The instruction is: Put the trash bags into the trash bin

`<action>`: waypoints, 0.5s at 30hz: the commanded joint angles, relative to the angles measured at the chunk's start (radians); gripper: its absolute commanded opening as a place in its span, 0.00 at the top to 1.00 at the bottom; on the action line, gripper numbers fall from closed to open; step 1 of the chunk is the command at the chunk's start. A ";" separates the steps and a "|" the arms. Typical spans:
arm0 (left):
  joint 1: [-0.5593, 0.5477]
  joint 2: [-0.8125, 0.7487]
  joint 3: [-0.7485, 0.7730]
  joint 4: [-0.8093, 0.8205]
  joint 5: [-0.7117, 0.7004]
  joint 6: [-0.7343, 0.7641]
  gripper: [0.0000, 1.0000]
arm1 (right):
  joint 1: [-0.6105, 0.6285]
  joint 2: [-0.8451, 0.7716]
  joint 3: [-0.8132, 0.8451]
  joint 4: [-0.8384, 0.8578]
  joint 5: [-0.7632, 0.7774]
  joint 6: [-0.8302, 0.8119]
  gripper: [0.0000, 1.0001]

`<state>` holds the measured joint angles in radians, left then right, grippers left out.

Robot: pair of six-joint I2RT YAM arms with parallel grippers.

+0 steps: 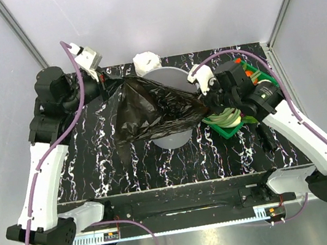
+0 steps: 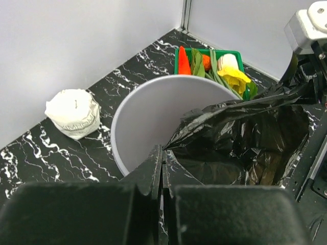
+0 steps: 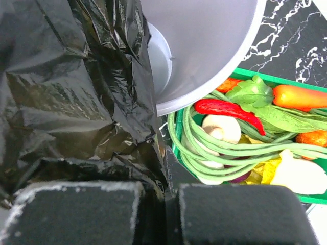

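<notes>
The black trash bag (image 1: 149,109) is pulled tight between the two arms, right over the trash bin (image 1: 167,74). The left jaws are shut tight on one edge of the bag, up by the far left side of the bin. The right jaws are shut tight on the other end, at the bin's right side. The bag lies across the bin's mouth and hides its left rim; a loose flap hangs down outside on the left. I cannot tell if any of it is down inside the bin. The far rim still shows, and the left wrist view shows the bin's smooth grey inside open below the bag's edge. A green basket (image 1: 234,128) of vegetables sits just beside the bin on the right, under the right arm — a tight spot. A small white roll (image 1: 146,60) sits behind the bin, near the far edge of the tabletop (image 1: 158,170). In front of the bin a wide band of black marbled top shows — the roomiest part.
</notes>
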<state>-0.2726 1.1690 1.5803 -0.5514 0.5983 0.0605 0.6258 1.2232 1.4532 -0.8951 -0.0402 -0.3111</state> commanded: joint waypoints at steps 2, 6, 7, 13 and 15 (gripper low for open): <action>-0.008 -0.040 -0.060 0.044 -0.008 0.018 1.00 | -0.008 -0.010 -0.043 0.113 0.088 -0.003 1.00; -0.013 -0.063 -0.111 0.064 -0.035 0.032 1.00 | -0.009 -0.001 -0.068 0.154 0.152 0.000 1.00; -0.013 -0.065 -0.118 0.064 -0.044 0.039 1.00 | -0.008 0.001 -0.071 0.157 0.158 0.001 1.00; -0.013 -0.065 -0.140 0.067 -0.140 0.079 1.00 | -0.009 0.016 -0.102 0.214 0.187 0.020 1.00; -0.011 -0.062 -0.140 0.067 -0.179 0.084 1.00 | -0.009 0.019 -0.112 0.237 0.191 0.030 0.99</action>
<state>-0.2825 1.1297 1.4452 -0.5404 0.5167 0.1120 0.6239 1.2362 1.3544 -0.7502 0.1055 -0.3061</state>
